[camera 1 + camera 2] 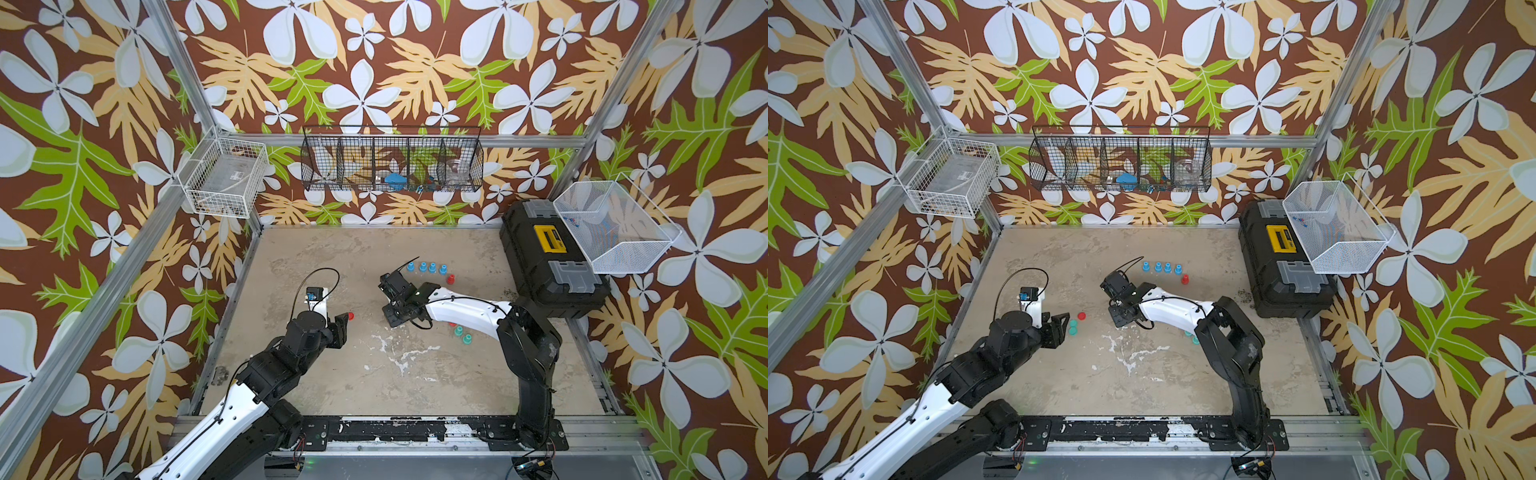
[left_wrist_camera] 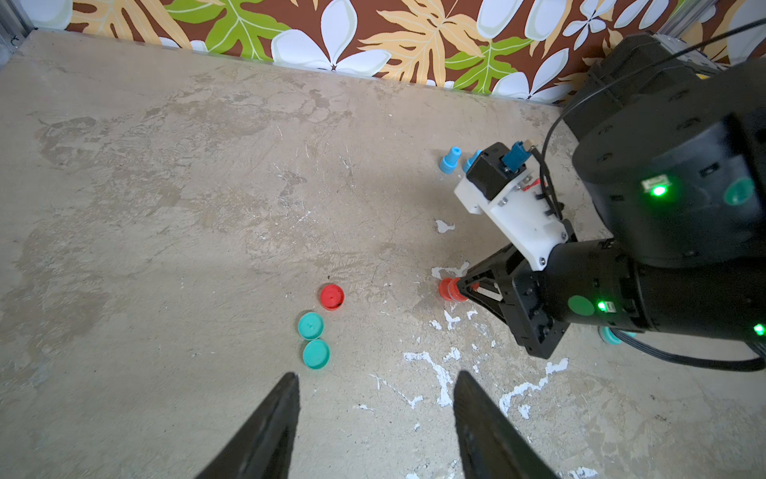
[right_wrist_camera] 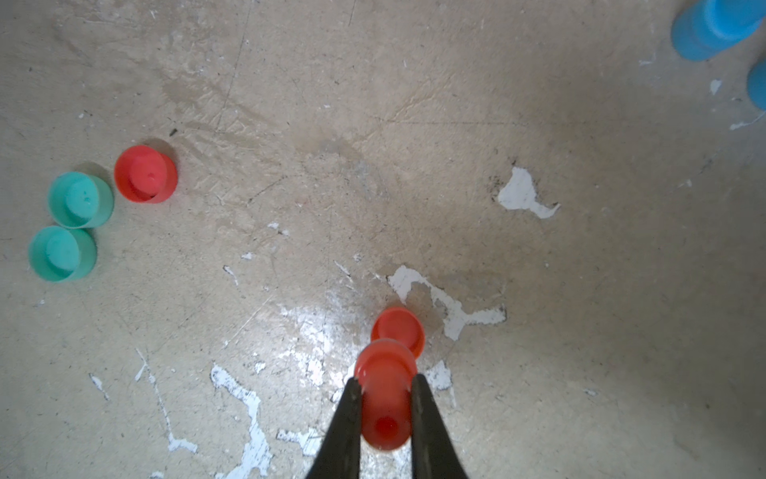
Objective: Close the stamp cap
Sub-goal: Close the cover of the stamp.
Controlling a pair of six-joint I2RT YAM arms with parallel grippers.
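My right gripper (image 3: pixel 385 383) is shut on a red stamp (image 3: pixel 386 406), its fingers clamped on the narrow body, low over the table. In the left wrist view the same red stamp (image 2: pixel 449 289) sticks out of the right gripper's tips. A loose red cap (image 3: pixel 146 174) lies open side up on the table to the left, also seen as the red cap (image 1: pixel 1081 316) in a top view. My left gripper (image 2: pixel 375 375) is open and empty, hovering just short of the caps.
Two teal caps (image 2: pixel 311 325) (image 2: pixel 316 353) lie beside the red cap. A row of blue stamps (image 1: pixel 428 268) and a capped red stamp (image 1: pixel 450 279) stand farther back. Teal stamps (image 1: pixel 462 335) sit under the right arm. A black toolbox (image 1: pixel 548 257) stands at the right.
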